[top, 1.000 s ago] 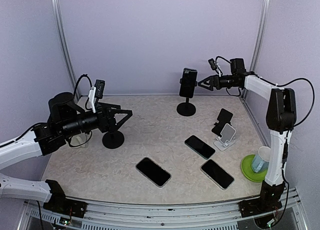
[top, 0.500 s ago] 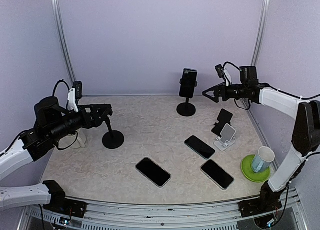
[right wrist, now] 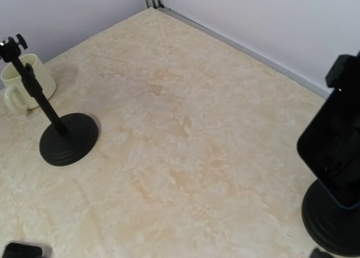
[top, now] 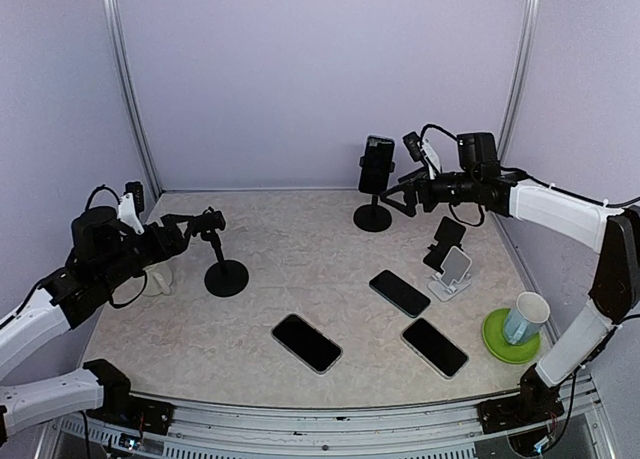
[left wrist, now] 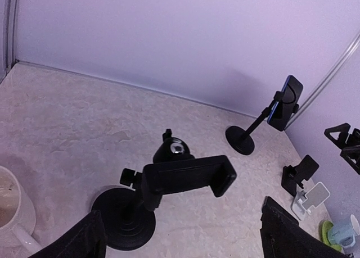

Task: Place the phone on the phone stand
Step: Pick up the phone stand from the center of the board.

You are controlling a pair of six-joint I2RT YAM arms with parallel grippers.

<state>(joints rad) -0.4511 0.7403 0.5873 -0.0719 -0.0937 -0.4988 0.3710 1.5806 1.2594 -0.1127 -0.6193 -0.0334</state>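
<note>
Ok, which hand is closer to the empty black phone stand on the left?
Left. The left hand hovers at the clamp of the empty stand; the right hand is far across, beside the other stand holding a phone.

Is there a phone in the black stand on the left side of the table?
No, the left stand's clamp is empty in the left wrist view.

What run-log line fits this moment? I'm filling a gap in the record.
left jaws: open, facing empty stand | right jaws: open, near mounted phone | held: nothing
</note>
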